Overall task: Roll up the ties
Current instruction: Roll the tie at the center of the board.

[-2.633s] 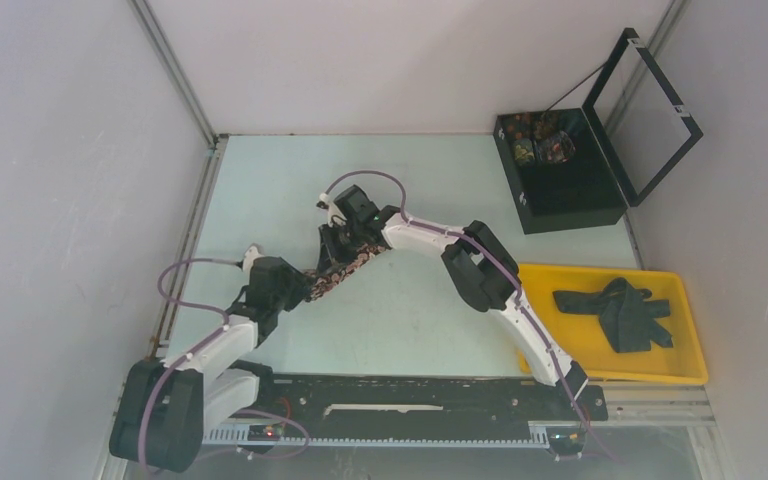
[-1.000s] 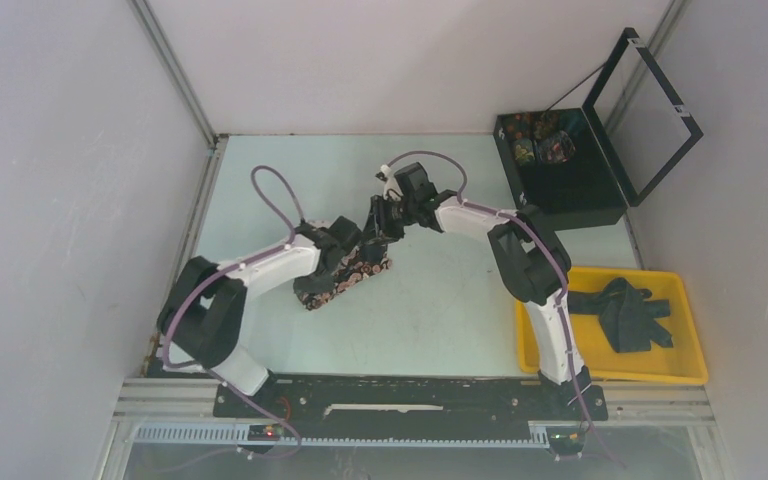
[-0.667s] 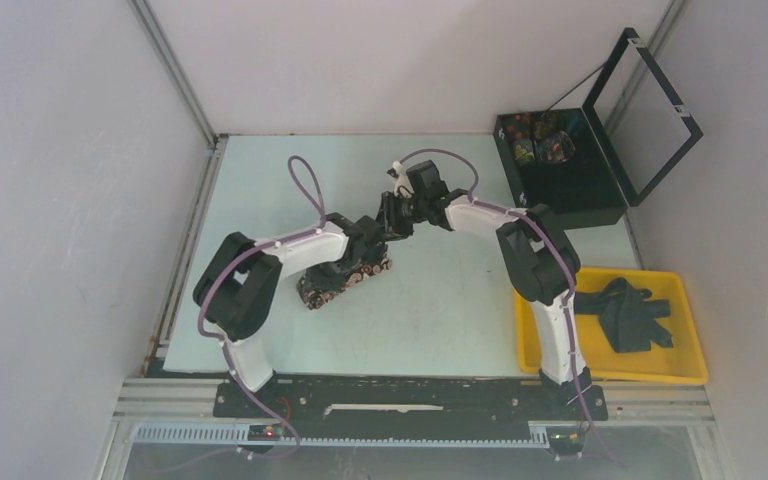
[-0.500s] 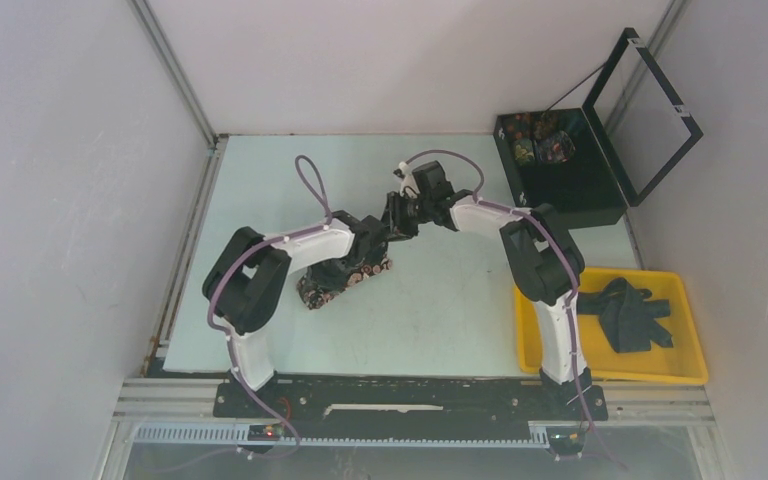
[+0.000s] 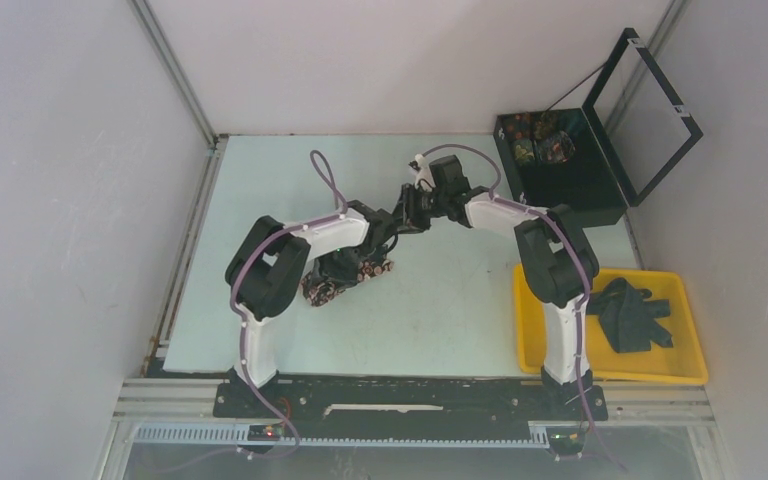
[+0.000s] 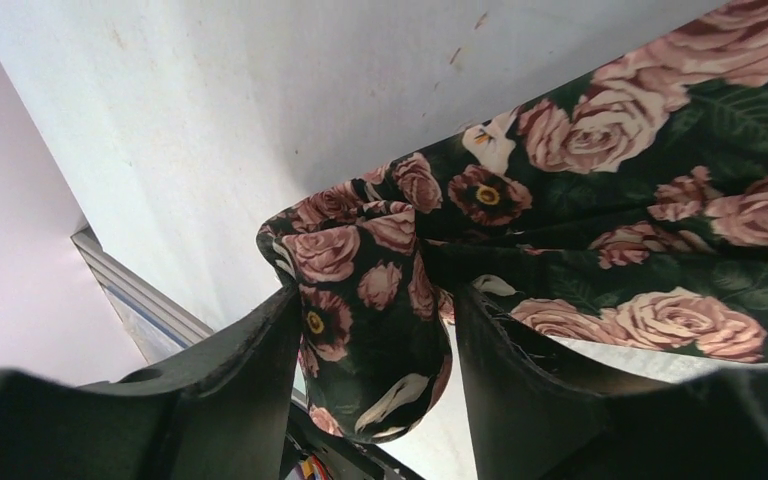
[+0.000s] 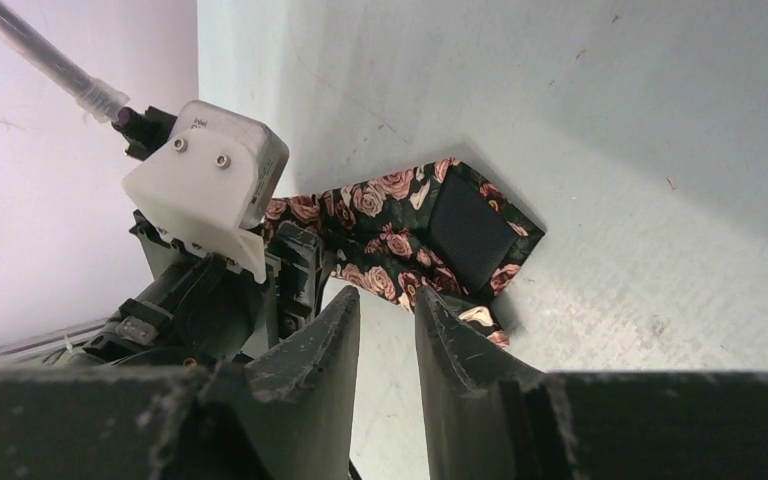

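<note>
A black tie (image 5: 326, 288) with pink roses lies bunched on the pale table. In the left wrist view a folded end of that tie (image 6: 375, 330) fills the gap between my left gripper's fingers (image 6: 505, 350), which are part open around it; the rest spreads away to the right. In the top view my left gripper (image 5: 358, 258) sits over the tie's left end. My right gripper (image 5: 403, 220) hovers just beyond it, narrowly open with only bare table between its fingertips (image 7: 388, 300). Its view shows the tie (image 7: 390, 235) and the tie's dark lining (image 7: 470, 230).
A black box (image 5: 570, 200) with its lid raised stands at the back right and holds rolled patterned ties (image 5: 540, 140). A yellow tray (image 5: 610, 372) at the right front holds dark plain ties (image 5: 625, 312). Purple cables loop above both arms. Walls close in left and back.
My left arm has swung right and inward over the tie. My right gripper has drawn back a little to the right.
</note>
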You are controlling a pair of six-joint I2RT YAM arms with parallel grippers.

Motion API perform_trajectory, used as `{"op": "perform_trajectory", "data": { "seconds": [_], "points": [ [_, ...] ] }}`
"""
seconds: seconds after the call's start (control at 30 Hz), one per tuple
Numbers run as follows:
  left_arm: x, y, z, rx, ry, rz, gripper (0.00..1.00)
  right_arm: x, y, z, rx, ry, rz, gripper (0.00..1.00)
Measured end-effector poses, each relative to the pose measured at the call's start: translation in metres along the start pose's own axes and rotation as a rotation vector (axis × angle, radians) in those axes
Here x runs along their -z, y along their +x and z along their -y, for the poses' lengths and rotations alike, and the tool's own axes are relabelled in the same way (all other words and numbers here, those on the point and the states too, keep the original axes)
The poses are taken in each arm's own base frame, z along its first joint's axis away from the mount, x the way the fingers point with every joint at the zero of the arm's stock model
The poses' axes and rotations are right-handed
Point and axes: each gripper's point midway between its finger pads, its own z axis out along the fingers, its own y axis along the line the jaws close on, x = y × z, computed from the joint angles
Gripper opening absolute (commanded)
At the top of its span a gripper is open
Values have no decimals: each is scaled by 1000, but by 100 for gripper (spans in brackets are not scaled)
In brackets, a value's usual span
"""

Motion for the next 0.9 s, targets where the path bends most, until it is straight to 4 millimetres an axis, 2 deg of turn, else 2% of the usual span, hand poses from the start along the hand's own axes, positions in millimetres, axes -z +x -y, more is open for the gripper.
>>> {"op": "perform_trajectory", "data": {
  "seconds": [0.3,0.57,0.67,0.9],
  "points": [
    [6,-7,6,3,10,-15,73,10,-2,-1,-4,-5,10,30],
    [11,-10,4,10,14,2,94,24,-13,-10,12,-14,43,29],
    [23,-14,-2,31,33,41,100,25,-12,-12,12,-13,41,29],
    [54,-23,-29,119,81,165,100,28,-6,-15,23,-5,31,29]
  ]
}}
